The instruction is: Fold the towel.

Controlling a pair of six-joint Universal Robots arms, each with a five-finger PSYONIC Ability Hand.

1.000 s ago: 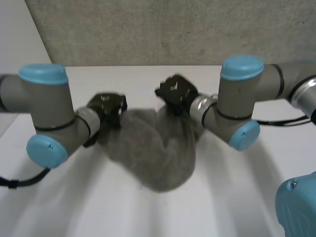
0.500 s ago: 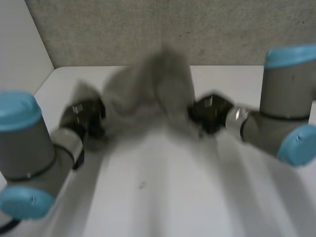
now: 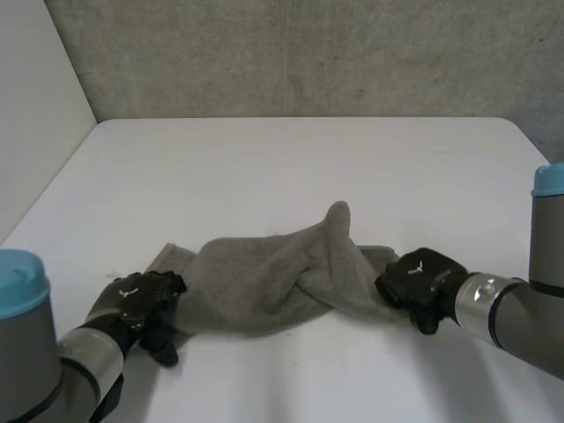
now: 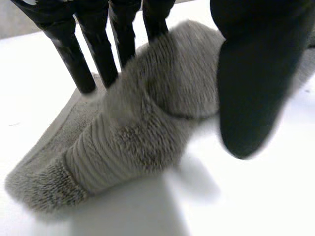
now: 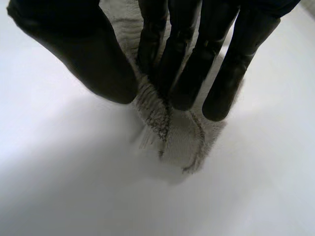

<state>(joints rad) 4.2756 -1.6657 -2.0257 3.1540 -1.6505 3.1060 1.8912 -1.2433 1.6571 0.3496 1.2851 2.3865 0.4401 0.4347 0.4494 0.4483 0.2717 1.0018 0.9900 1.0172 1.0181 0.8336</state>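
Observation:
A grey towel [image 3: 273,278] lies bunched in a loose strip across the near part of the white table [image 3: 291,159], with one fold poking up at its middle. My left hand [image 3: 137,304] rests at the towel's left end. In the left wrist view its fingers [image 4: 103,54] are straight over the towel [image 4: 147,113] and the thumb [image 4: 256,88] stands apart beside it. My right hand [image 3: 419,278] is at the towel's right end. There, nearly straight fingers [image 5: 192,64] touch a frayed corner [image 5: 182,137] bunched between them and the thumb [image 5: 83,54].
A grey wall runs along the table's far edge and a pale wall stands on the left. The far half of the table is bare white surface. Both forearms reach in low from the near corners.
Both hands swung the towel up and forward, then came down and apart toward the near edge. The towel now lies on the table and the fingers of both hands have loosened.

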